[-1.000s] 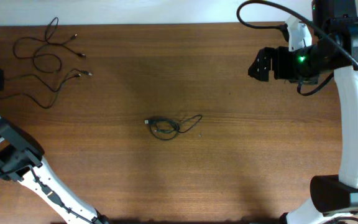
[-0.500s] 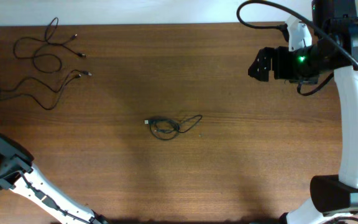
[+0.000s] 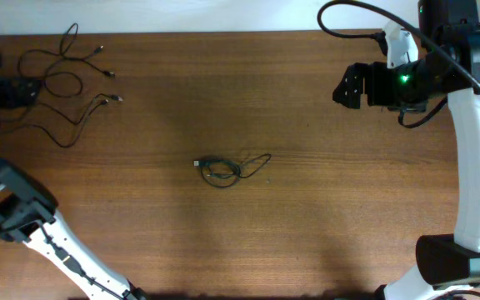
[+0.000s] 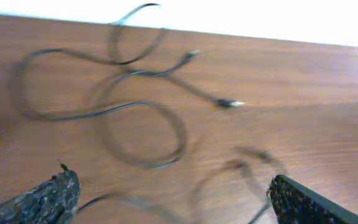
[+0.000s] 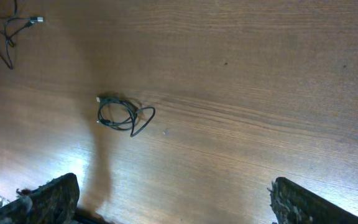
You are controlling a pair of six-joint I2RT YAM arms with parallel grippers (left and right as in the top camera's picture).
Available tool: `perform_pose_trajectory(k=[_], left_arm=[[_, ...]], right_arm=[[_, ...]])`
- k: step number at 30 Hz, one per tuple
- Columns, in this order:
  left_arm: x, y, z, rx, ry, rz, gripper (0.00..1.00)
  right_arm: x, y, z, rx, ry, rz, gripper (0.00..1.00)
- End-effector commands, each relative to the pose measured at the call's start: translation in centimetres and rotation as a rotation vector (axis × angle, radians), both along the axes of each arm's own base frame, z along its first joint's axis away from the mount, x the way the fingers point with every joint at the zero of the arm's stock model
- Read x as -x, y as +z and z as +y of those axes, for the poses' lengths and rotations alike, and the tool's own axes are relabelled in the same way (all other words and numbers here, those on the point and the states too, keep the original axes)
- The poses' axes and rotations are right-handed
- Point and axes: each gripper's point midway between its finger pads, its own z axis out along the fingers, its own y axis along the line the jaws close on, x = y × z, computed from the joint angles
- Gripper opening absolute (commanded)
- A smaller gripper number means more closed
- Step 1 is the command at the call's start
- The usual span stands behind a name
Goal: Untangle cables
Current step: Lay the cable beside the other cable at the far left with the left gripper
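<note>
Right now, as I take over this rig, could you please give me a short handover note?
Left gripper: jaws open, empty, low over the loose cables at the far-left corner.
Right gripper: jaws open, empty, raised at the far right.
Coiled bundle: mid-table, nothing touching it.
Done: the loose cables appear mostly spread apart.
Left: uncoil the bundle and lay it out.
</note>
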Motion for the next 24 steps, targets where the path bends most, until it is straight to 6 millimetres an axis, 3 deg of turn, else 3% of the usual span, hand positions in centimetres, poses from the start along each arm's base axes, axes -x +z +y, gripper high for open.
perform_pose_trajectory(k=[1,3,7,11,13,16,19,20,24], left_arm=[[-2.0,-0.2,-5.2,0.152,-0.036,0.041,0.99],[-2.7,-1.1,-7.4,0.156,-0.06,0.078,0.99],[-3.0,-4.4,-9.4,0.026,-0.004,0.248,0.99],[-2.3,-6.2,-10.3,-0.059,0.051,0.377,0.58],[-1.7,-6.6,-10.5,-0.064,0.069,0.42,0.55],[-0.9,-7.4,-10.9,-0.097,0.075,0.481,0.41],[-0.2,-8.1,-10.1,-0.138,0.133,0.535,0.22],[0.0,-8.4,-9.0,-0.156,0.209,0.561,0.1],[-0.6,-9.3,-7.9,-0.171,0.268,0.554,0.07]], right_arm=[[-0.5,-0.6,0.0,0.002,-0.008,0.017,0.98],[-0.7,-1.1,0.2,0.003,-0.002,0.031,0.99],[-0.9,-1.9,1.0,0.003,0.019,0.055,0.99],[-0.9,-1.9,1.1,0.003,0.021,0.055,0.99],[-0.9,-1.9,1.1,0.003,0.02,0.055,0.99],[-1.0,-1.9,1.1,0.003,0.02,0.051,0.99],[-1.0,-1.9,1.1,0.003,0.021,0.051,0.99],[-1.0,-1.9,1.1,0.003,0.021,0.051,0.98],[-1.0,-1.9,1.1,0.003,0.021,0.051,0.99]])
